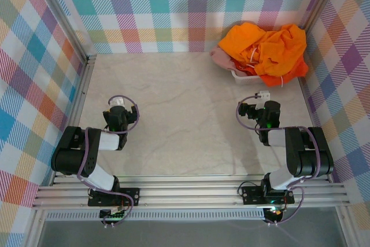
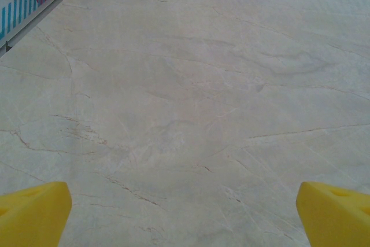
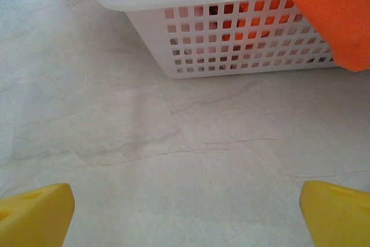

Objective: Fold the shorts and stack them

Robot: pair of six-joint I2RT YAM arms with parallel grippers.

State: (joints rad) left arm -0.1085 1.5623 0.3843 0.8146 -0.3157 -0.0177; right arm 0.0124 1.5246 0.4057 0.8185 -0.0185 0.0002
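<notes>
From the overhead view I see the shorts (image 1: 267, 47) heaped in a white mesh basket (image 1: 239, 77) at about 2 o'clock on the surface (image 1: 185, 120). The orange cloth is bunched on top and a strip of pink shorts (image 1: 221, 56) shows at the heap's 9 o'clock edge. My left pincer (image 1: 118, 103) sits at 9 o'clock, jaws wide, yellow fingertips (image 2: 34, 215) spread over bare marbled surface. My right pincer (image 1: 258, 101) sits at 3 o'clock, also wide and gripping nothing. Its wrist camera puts the basket at 12 o'clock, with orange cloth hanging over the rim at 2 o'clock.
</notes>
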